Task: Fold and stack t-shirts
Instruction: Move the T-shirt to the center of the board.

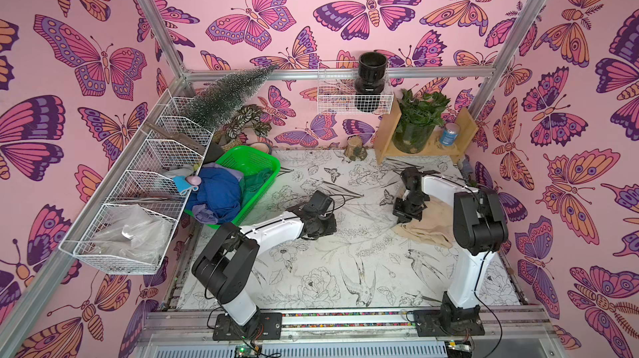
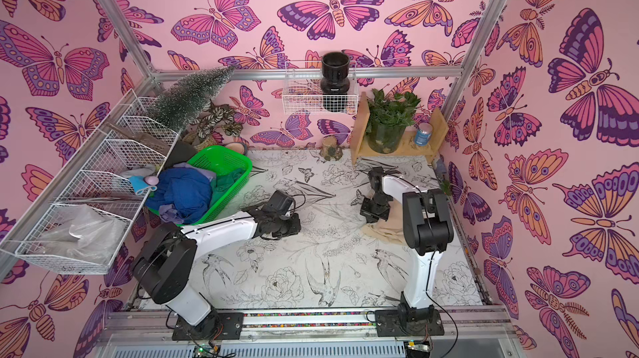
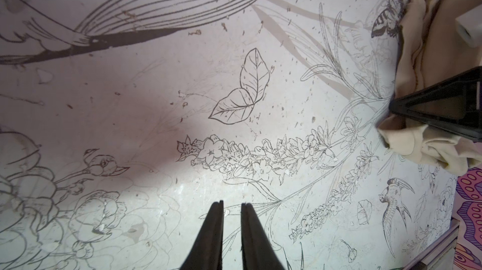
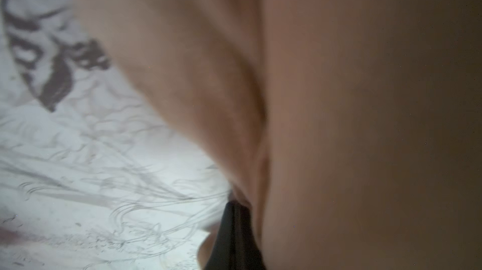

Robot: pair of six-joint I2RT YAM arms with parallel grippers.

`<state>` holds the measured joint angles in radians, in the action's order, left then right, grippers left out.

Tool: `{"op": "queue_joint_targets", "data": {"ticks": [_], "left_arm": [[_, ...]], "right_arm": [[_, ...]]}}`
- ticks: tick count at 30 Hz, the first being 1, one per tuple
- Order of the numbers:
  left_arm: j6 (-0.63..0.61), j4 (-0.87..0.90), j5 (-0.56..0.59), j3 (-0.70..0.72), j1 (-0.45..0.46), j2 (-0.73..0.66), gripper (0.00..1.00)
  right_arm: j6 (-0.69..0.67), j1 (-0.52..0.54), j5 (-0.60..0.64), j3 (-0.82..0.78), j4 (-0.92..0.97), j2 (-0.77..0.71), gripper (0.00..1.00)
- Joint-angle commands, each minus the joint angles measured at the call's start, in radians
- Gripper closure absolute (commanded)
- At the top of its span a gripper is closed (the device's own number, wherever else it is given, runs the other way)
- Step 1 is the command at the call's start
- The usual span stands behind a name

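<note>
A beige t-shirt [image 1: 428, 231] [image 2: 385, 231] lies crumpled at the right side of the table, partly under my right arm. My right gripper [image 1: 406, 214] [image 4: 238, 206] is shut on a fold of it, and the cloth [image 4: 365, 99] fills most of the right wrist view. The left wrist view shows the same beige t-shirt [image 3: 422, 47] pinched there. My left gripper [image 1: 328, 226] [image 3: 232, 203] hovers over bare table at mid-table, open by a narrow gap with nothing in it. A royal blue t-shirt [image 1: 218, 190], a dark green one [image 1: 257, 179] and a lavender one [image 1: 204, 214] are heaped in the green basket [image 1: 256, 159].
White wire baskets [image 1: 138, 200] line the left wall, with a small light-blue item [image 1: 185, 183] at their edge. A wooden shelf [image 1: 383, 135] with a potted plant and a can stands at the back right, a small stump [image 1: 356, 148] beside it.
</note>
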<state>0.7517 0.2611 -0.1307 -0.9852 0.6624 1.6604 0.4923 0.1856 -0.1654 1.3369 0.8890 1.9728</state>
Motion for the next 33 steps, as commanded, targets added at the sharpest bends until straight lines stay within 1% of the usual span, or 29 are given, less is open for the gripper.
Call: {"op": "queue_joint_targets", "data": {"ticks": [1, 7, 12, 14, 15, 18, 20, 22, 24, 25, 26, 27, 28, 29, 30, 31, 32, 33], "left_arm": [[-0.009, 0.009, -0.003, -0.021, 0.007, 0.022, 0.81], [-0.021, 0.01, -0.012, -0.021, 0.006, 0.023, 0.81], [-0.029, 0.012, 0.005, -0.011, 0.006, 0.005, 0.81], [-0.027, 0.012, 0.018, -0.005, 0.006, -0.005, 0.79], [-0.028, 0.012, 0.022, -0.003, 0.003, -0.008, 0.77], [-0.033, 0.02, 0.025, 0.001, 0.004, -0.014, 0.76], [-0.034, 0.021, 0.034, 0.014, 0.003, -0.028, 0.76], [-0.041, 0.023, 0.054, 0.027, 0.004, -0.051, 0.76], [-0.056, 0.037, 0.102, 0.036, 0.002, -0.084, 0.7], [-0.065, 0.049, 0.133, 0.041, -0.003, -0.115, 0.66], [-0.078, 0.063, 0.172, 0.044, -0.007, -0.144, 0.55], [-0.091, 0.083, 0.24, 0.047, -0.01, -0.182, 0.08], [-0.108, 0.107, 0.319, 0.05, -0.013, -0.236, 0.0], [-0.126, 0.116, 0.4, 0.057, -0.013, -0.28, 0.0], [-0.157, 0.121, 0.498, 0.07, -0.014, -0.333, 0.0], [-0.191, 0.119, 0.583, 0.085, -0.014, -0.376, 0.0], [-0.223, 0.109, 0.705, 0.107, -0.014, -0.448, 0.0], [-0.262, 0.083, 0.835, 0.133, -0.016, -0.484, 0.0]], "right_arm": [[-0.028, -0.064, 0.124, -0.05, 0.058, -0.044, 1.0], [-0.052, -0.134, 0.186, -0.123, 0.059, -0.081, 1.0], [-0.049, -0.14, 0.121, -0.157, 0.033, -0.107, 1.0], [-0.04, -0.14, 0.123, -0.158, 0.024, -0.136, 1.0], [-0.045, -0.141, 0.139, -0.153, 0.029, -0.153, 1.0], [-0.057, -0.167, 0.293, -0.109, 0.126, -0.161, 1.0], [-0.077, -0.19, 0.319, -0.101, 0.157, -0.165, 1.0], [-0.084, -0.195, 0.279, -0.105, 0.144, -0.192, 1.0], [-0.073, -0.195, 0.175, -0.116, 0.084, -0.257, 1.0], [-0.058, -0.195, 0.125, -0.132, 0.025, -0.306, 1.0], [-0.042, -0.195, 0.093, -0.154, -0.039, -0.364, 0.98], [-0.018, -0.195, 0.075, -0.189, -0.123, -0.454, 0.85], [0.002, -0.195, 0.08, -0.234, -0.212, -0.535, 0.67], [0.007, -0.194, 0.092, -0.282, -0.307, -0.604, 0.07], [-0.008, -0.193, 0.115, -0.351, -0.421, -0.68, 0.01], [-0.035, -0.192, 0.154, -0.41, -0.512, -0.738, 0.01], [-0.069, -0.192, 0.203, -0.476, -0.606, -0.795, 0.01], [-0.137, -0.192, 0.233, -0.531, -0.673, -0.839, 0.01]]}}
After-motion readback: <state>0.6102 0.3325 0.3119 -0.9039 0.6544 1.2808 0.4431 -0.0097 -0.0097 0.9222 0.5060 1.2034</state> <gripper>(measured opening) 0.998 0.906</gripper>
